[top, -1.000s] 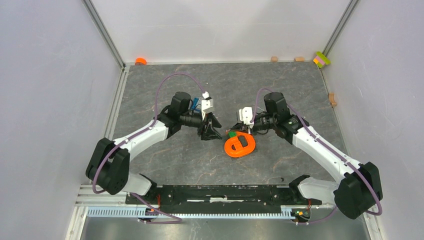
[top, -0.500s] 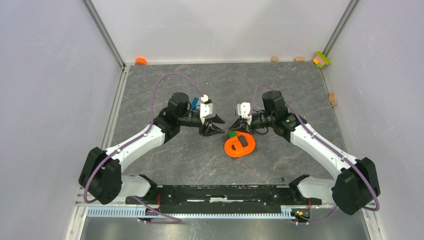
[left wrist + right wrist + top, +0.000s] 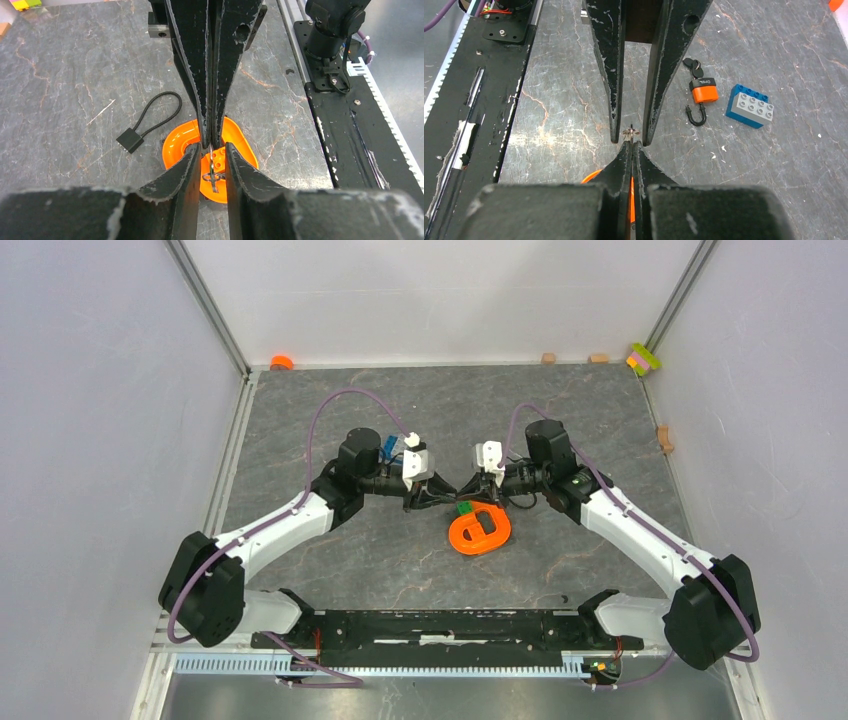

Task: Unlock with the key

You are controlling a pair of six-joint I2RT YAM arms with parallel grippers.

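Above the table, my two grippers meet tip to tip over the orange ring-shaped piece (image 3: 480, 531). My right gripper (image 3: 631, 143) is shut on the key (image 3: 213, 172), a thin silvery strip seen edge-on with a small wire ring; its head sticks out of the jaws. My left gripper (image 3: 212, 146) is open, with a finger close on either side of the key and a gap showing on both sides. The small black lock on a thin cable loop (image 3: 130, 140) lies on the table to the left of the orange piece in the left wrist view.
An orange padlock (image 3: 703, 93) with a black shackle lies beside a blue and grey brick (image 3: 749, 106), with black key heads by it. A green block (image 3: 464, 508) sits on the orange piece. Small blocks (image 3: 598, 358) line the back edge. A black rail (image 3: 440, 625) runs along the near edge.
My left gripper has swung right to meet the right gripper and narrowed its jaws around the key. The right gripper has shifted slightly left, still shut.
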